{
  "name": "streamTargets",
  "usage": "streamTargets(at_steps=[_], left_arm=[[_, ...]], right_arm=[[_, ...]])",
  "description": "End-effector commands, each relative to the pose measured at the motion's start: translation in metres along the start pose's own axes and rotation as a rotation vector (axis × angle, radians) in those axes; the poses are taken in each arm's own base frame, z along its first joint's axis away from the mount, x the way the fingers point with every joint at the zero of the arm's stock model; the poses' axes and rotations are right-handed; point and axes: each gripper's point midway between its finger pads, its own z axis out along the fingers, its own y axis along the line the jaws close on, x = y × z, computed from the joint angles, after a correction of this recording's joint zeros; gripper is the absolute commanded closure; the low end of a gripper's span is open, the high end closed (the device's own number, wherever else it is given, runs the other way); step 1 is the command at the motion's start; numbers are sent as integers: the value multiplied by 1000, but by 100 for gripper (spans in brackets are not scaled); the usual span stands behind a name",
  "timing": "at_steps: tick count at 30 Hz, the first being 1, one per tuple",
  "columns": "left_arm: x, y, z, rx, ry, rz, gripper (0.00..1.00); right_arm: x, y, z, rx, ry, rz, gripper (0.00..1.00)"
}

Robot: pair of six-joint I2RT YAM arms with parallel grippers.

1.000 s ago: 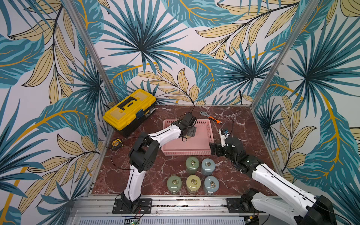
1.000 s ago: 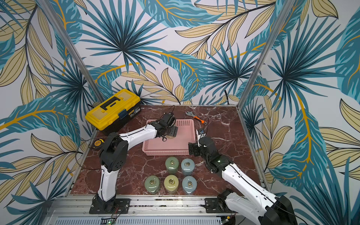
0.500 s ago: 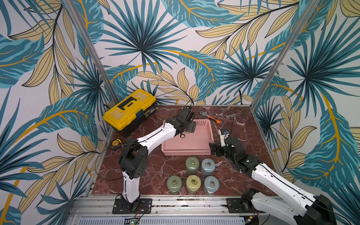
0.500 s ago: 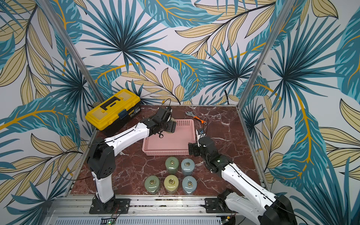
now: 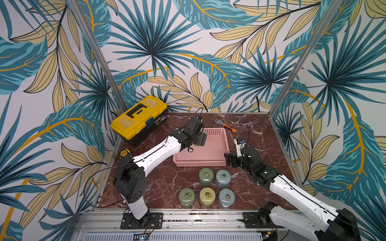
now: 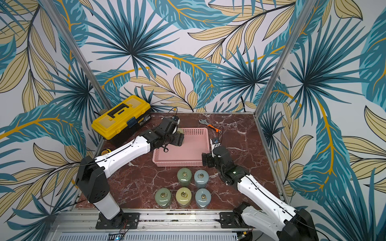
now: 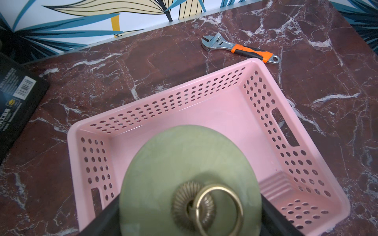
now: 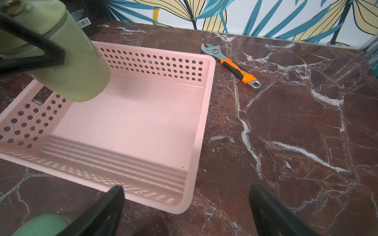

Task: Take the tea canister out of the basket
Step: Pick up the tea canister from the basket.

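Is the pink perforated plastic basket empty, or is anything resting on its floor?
Empty: the basket shows a bare floor; the pale green tea canister hangs above one corner, clamped in the left gripper.

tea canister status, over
Left jaws clamped on tea canister, held above basket corner. Right jaws open, empty, beside basket. Nothing in the way.

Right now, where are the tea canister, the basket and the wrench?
tea canister (image 7: 184, 161): left wrist view, on its lid.
basket (image 8: 133, 122): right wrist view, on its bare floor.
wrench (image 8: 231, 66): right wrist view, on its handle.
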Motion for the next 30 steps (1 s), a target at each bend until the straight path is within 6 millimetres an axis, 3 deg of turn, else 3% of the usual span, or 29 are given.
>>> streamTargets(at_steps=[1,14,30], left_arm=[[-20,0,-29,10,-98,4,48],[13,0,-70,68,-88,21,49],[75,-5,-103,108,-77,67,50]], right_arm=[[3,-3,2,14,-6,-10,1],[3,-4,3,17,-10,-10,1],[4,-3,4,13,-10,-12,1]])
